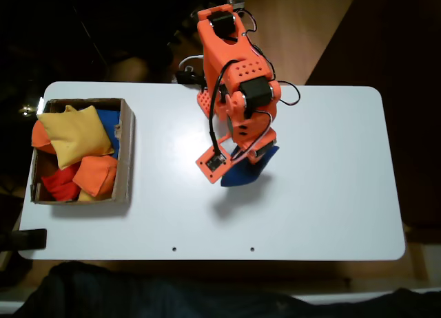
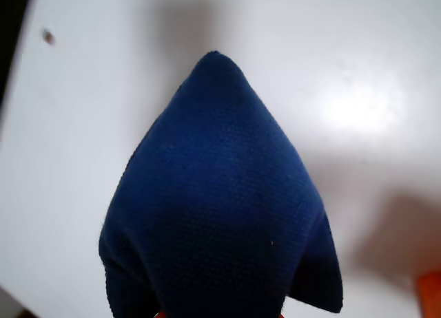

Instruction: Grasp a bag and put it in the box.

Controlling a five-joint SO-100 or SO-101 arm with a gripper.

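The royal-blue bag (image 1: 242, 173) hangs near the middle of the white table (image 1: 331, 194) in the fixed view, casting a shadow on the surface below it. My orange gripper (image 1: 252, 157) is shut on its upper part. In the wrist view the bag (image 2: 220, 221) is a large blue wedge with one pointed corner away from the camera, and its gripped end is at the bottom edge. The brown cardboard box (image 1: 128, 153) stands at the table's left end, well apart from the gripper.
Inside the box lie a large yellow bag (image 1: 76, 135), an orange bag (image 1: 96, 175), a red bag (image 1: 60, 184) and a patch of blue fabric (image 1: 110, 125). The arm's base (image 1: 220, 29) is at the far table edge. A dark clamp (image 1: 27, 239) sits at the front left corner.
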